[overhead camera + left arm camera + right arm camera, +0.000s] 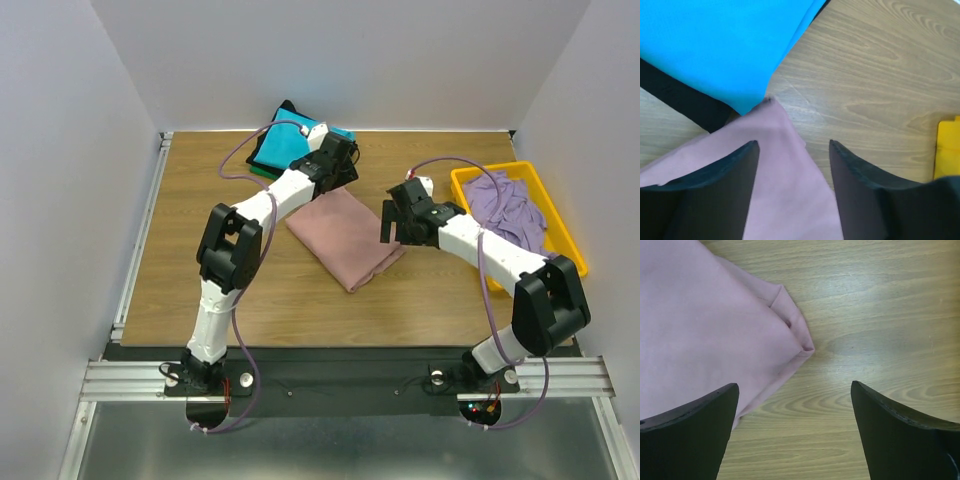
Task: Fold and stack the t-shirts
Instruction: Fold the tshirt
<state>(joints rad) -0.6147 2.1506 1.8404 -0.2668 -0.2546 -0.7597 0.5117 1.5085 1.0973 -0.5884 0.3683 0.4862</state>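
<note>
The dusty-pink t-shirt [345, 238] lies folded in the middle of the table. My left gripper [340, 182] is open over its far corner; in the left wrist view the pink cloth [785, 175] lies between and under the spread fingers of that gripper [794, 145]. That corner touches a stack with a turquoise t-shirt [300, 145] on top of black [685, 100] and green [262, 172] ones. My right gripper [392, 225] is open and empty beside the pink shirt's right corner [795, 340], above bare wood. A lavender t-shirt [510, 205] lies crumpled in the tray.
A yellow plastic tray [560, 225] stands at the right edge of the table; its corner shows in the left wrist view [947, 150]. Grey walls close the table on the left, back and right. A metal rail runs along the left edge [140, 240].
</note>
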